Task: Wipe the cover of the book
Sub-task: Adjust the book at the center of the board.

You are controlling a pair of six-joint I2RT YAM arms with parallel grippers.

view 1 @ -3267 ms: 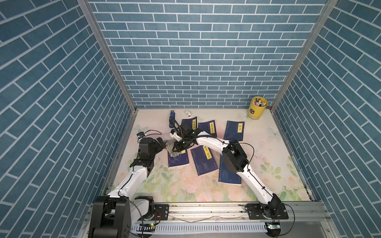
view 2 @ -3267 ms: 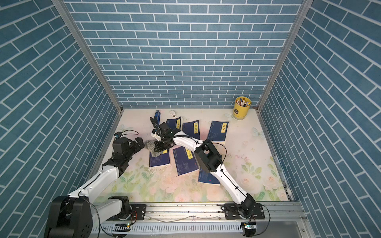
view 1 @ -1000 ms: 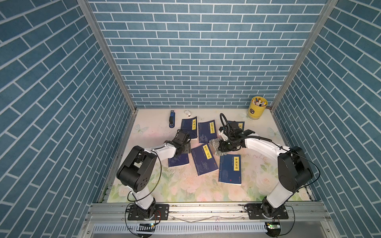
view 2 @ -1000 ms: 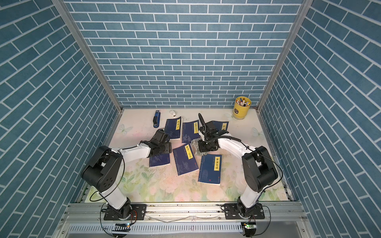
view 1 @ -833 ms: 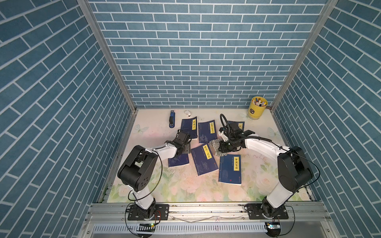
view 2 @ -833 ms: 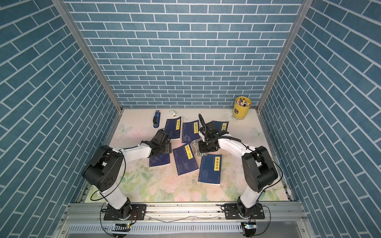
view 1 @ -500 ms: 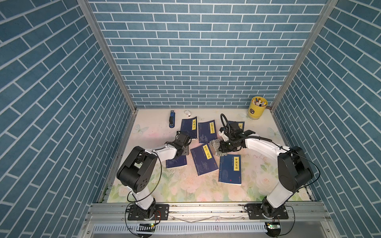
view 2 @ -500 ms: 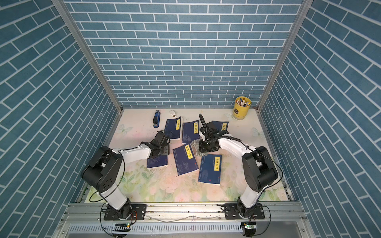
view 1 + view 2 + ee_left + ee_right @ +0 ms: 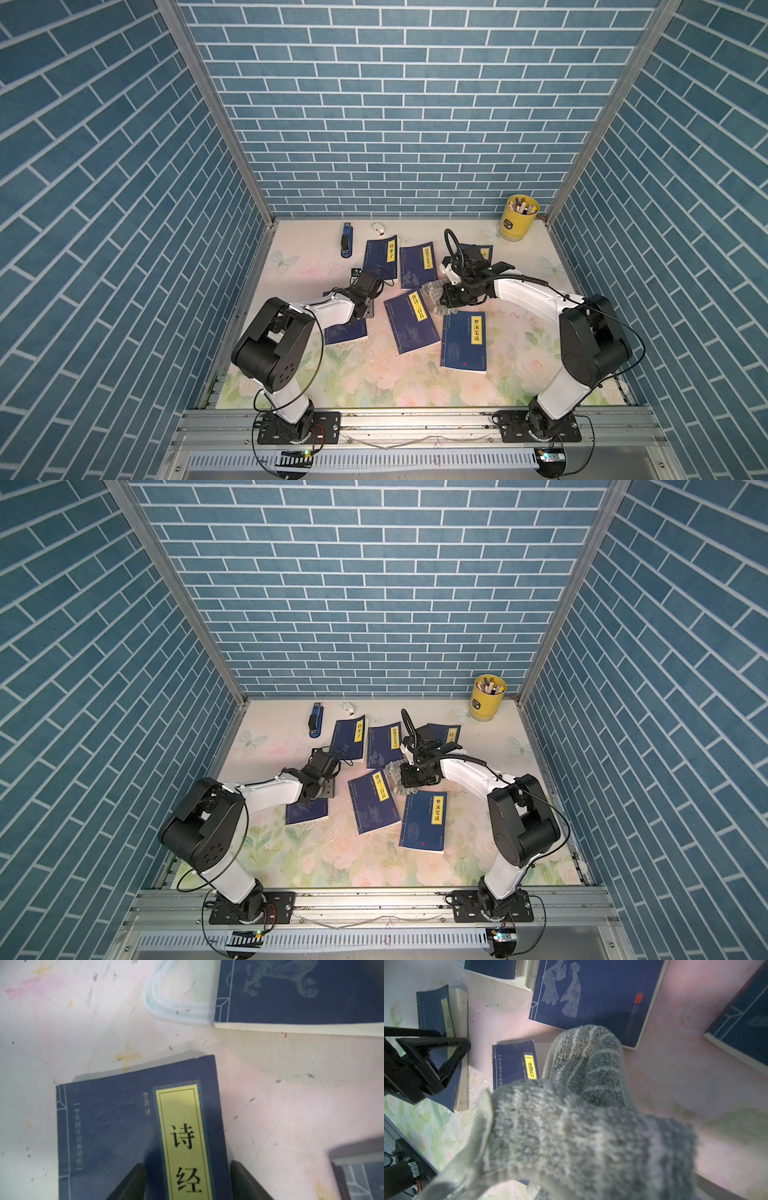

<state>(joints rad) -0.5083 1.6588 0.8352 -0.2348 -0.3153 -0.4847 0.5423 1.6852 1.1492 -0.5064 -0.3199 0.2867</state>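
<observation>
Two jobs, split — the left tool point(image 9: 187, 1164), spread wide, sits over the dark-blue paperback book with a yellow title strip point(image 9: 108, 1126) on the floral counter point(image 9: 374, 374), likely to steady it; the right tool point(image 9: 446, 297) pinches a grey striped terry cloth point(image 9: 581, 1126), apart from it.

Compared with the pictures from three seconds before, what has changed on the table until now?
The right pincer, shut on the cloth, moved off the near left book and swung to the right, beside the middle book. The left pincer, open, came down and to the right onto that book, which has slid slightly toward the robot. The other books and the yellow cup stayed in place.
</observation>
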